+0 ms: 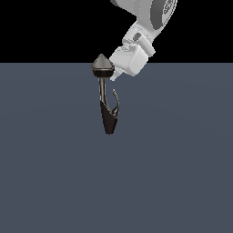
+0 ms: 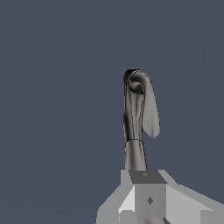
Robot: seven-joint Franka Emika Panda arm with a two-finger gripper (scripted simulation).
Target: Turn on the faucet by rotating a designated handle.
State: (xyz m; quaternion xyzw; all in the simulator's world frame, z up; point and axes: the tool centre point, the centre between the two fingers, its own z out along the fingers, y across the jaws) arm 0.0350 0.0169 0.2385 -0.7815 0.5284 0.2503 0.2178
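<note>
A flat blue-grey floor (image 1: 59, 173) fills the lower part of the exterior view, and behind it the background is plain black. There is one gripper (image 1: 114, 75), one faucet and one handle. Only a tip of the gripper's fingers shows just right of the faucet's cone in the exterior view, and the wrist view shows the faucet and, of the gripper, only the grey body, so it is not possible to tell if the jaws are spread or pressed together. The white hand sits just beside the cone-shaped top, on the exterior view's right, and seems to touch it. The single arm (image 1: 150, 13) comes down from the upper right of the exterior view, tilted toward the faucet. The faucet (image 1: 106, 102) stands upright in the middle of the floor, with a grey cone on top, a thin stem and a black pointed body. The handle (image 1: 115, 101) is a thin curved sliver that branches from the black body on the exterior view's right. It is below the gripper, with a clear gap.
</note>
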